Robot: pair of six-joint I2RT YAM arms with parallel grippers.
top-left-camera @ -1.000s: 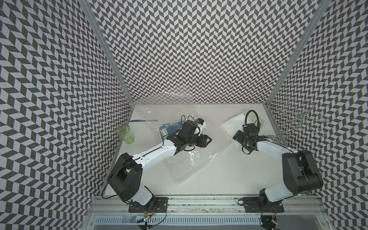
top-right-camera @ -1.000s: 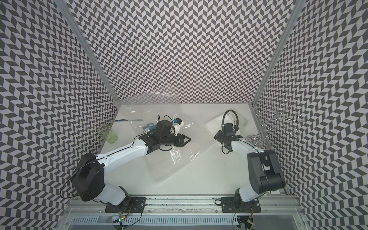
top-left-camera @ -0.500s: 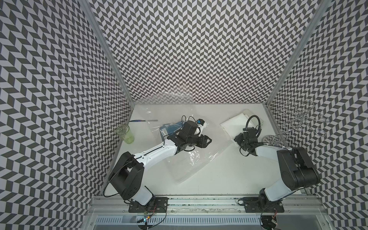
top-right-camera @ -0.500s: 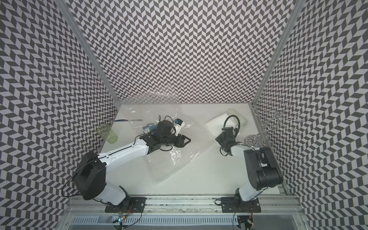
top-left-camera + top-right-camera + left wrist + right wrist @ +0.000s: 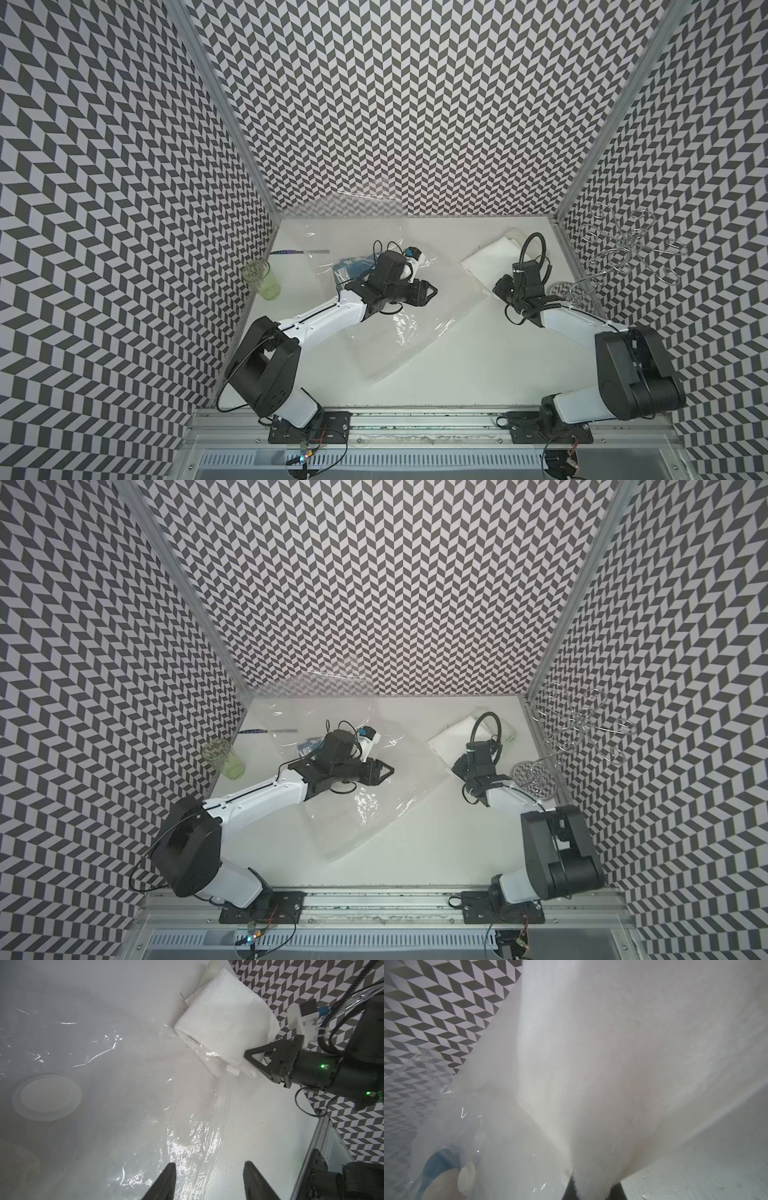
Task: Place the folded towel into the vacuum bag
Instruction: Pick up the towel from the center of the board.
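In both top views, the folded towel (image 5: pixel 490 262) lay at the right of the table, outside the vacuum bag (image 5: pixel 415 332), whose clear plastic spread across the centre. The right gripper (image 5: pixel 500 286) sat at the towel's lower edge, and the left gripper (image 5: pixel 430 291) hung over the bag.

The left wrist view showed the left claw's fingers (image 5: pixel 168 1180) apart above the plastic, gripping nothing, and the right claw clamped on a towel corner.

The right wrist view showed terry pinched between its tips.

A corner hold could let the fold unroll when dragged. The bag's mouth looked flat, so the towel might shove it along.
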